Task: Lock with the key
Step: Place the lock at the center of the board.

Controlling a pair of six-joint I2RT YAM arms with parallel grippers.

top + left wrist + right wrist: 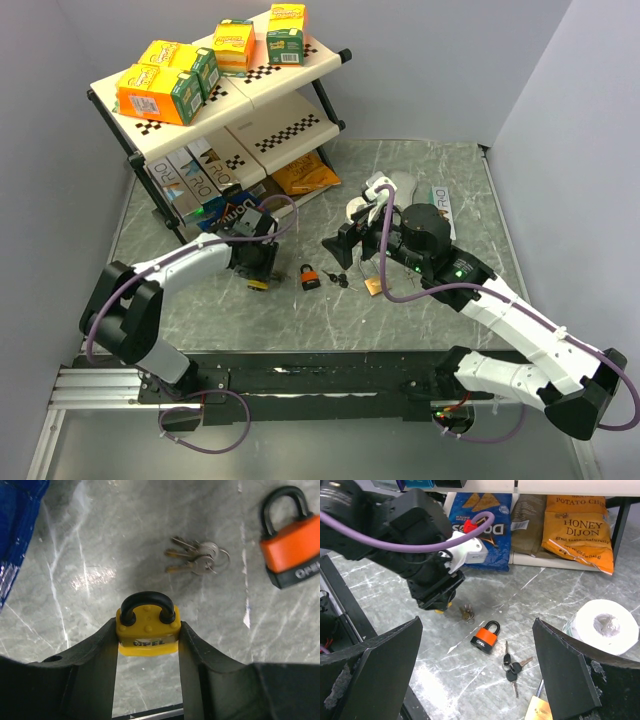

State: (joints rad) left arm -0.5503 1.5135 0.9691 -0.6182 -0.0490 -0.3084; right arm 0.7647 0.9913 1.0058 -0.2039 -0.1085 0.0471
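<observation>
Lying at far left: blue bag [15, 535]. Pinched by its sides in the half-closed left gripper [148, 630]: yellow lock [147, 622], shackle up. Loose on the table [450, 170] just beyond: silver keys [197, 560], then orange lock [292, 550], black keys [511, 666] near it. Hovers above those, spread wide, holding nothing: right gripper [477, 630]. Far right: paper roll [605, 625].

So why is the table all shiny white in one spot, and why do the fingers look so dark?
Left wrist view: light glares white off the glossy table, a soft shadow spreads around the yellow padlock, and the left fingers sit near the lens, dark and featureless. Right wrist view: the right fingers loom large and slightly soft. Top view: even lighting, faint shadows.
</observation>
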